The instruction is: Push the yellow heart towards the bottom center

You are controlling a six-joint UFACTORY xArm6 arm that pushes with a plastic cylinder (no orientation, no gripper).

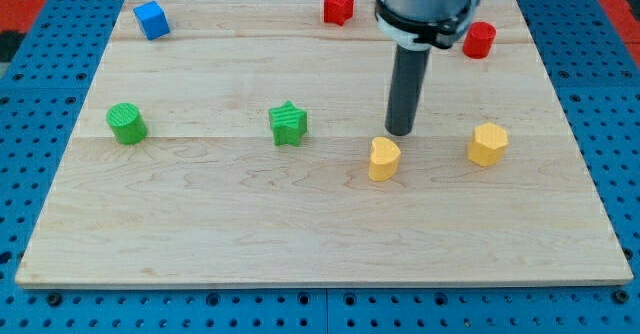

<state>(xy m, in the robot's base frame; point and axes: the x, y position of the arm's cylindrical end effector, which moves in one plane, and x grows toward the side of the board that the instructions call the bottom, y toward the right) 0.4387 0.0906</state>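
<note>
Yellow heart (384, 159) lies right of the worktop (200, 244) centre, well short of the bottom edge; most of the push appears to remain. My tip (401, 131) stands just beyond the heart, top-edge side. No claw fitted. No writing legible.

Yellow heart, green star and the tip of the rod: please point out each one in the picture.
yellow heart (384, 158), camera view, middle of its top face.
green star (288, 123), camera view, centre of its top face.
my tip (401, 132), camera view, very end of the rod, just above the yellow heart.
</note>
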